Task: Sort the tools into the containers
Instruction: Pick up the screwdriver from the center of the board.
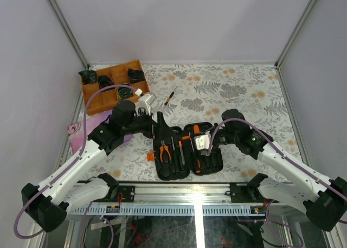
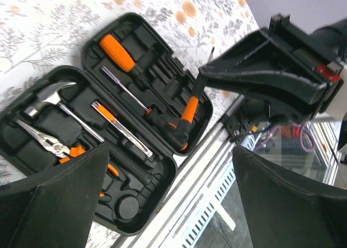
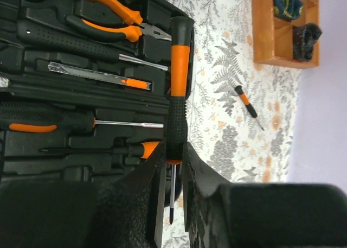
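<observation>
So the right gripper [image 3: 172, 157] is pinching a screwdriver [image 3: 179, 69] over the case [image 3: 54, 93], left gripper [image 2: 171, 150] hovering spread; probably needing a free slot next.

Wooden divided tray [image 1: 100, 102] sat at 10 o'clock on the surface [image 1: 238, 90], skewed to its edges. The surface had a grey fern and orange flower print. Several tray compartments held dark rolled bundles [image 1: 135, 74]; couldn't tell what they were. Pink cloth [image 1: 74, 129] lay at the 9 o'clock edge, partly hidden. Metal rail [image 1: 179, 189] ran along 6 o'clock. Pale lilac walls [image 1: 179, 20] closed in the other sides.
</observation>
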